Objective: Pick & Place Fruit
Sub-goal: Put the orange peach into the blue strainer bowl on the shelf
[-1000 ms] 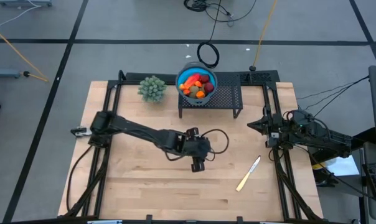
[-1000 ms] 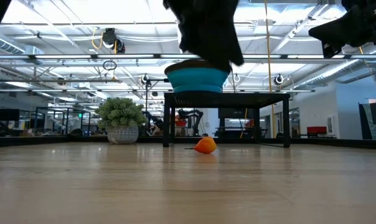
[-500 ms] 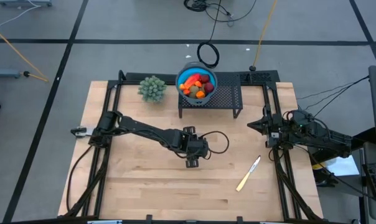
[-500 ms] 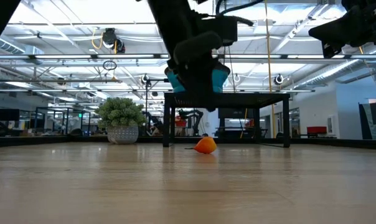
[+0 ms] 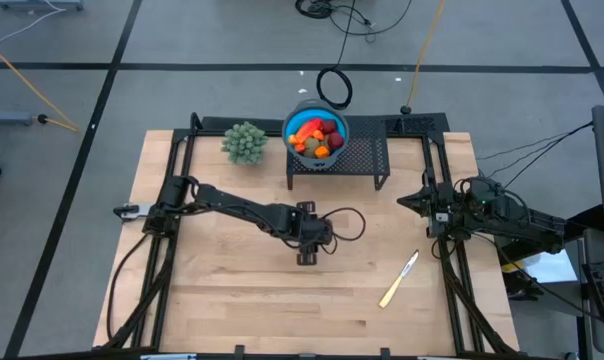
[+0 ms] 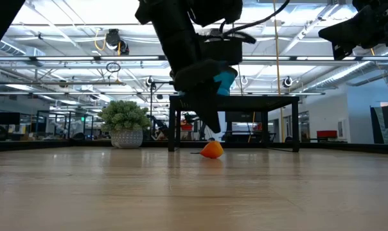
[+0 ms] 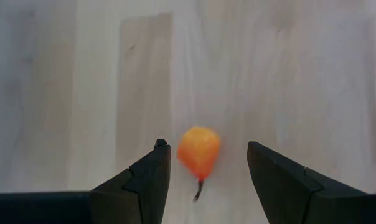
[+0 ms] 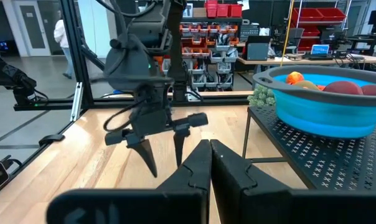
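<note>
Orange fruit lies on the wooden surface, between the spread fingers of the left claw, which grips nothing. Farther back, a blue bowl of fruit sits on a black rack. Right claw waits pinched shut at the surface's right edge.

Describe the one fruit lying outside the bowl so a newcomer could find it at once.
Start at the black rack holding the blue bowl of fruit. On the bare wooden table in front of it, the left gripper hangs with open jaws around a small orange fruit, the only loose piece, with a thin dark stem.
</note>
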Tool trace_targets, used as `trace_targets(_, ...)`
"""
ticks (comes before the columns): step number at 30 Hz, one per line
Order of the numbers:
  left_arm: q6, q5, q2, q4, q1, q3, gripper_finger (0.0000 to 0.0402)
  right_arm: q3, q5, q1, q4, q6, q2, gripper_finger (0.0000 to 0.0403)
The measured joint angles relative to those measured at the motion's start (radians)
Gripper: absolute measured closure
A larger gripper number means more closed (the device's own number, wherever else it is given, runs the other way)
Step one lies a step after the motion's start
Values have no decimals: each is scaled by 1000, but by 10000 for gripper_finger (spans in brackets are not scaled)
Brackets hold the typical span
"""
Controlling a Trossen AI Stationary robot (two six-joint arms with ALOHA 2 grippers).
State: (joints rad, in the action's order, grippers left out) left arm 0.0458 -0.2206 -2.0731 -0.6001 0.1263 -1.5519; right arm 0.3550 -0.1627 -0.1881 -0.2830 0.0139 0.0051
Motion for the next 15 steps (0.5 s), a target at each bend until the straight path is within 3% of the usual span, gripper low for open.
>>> trace_targets(15, -90, 92, -3, 28, -64, 8, 188, 0, 0, 0, 0, 0, 0, 403)
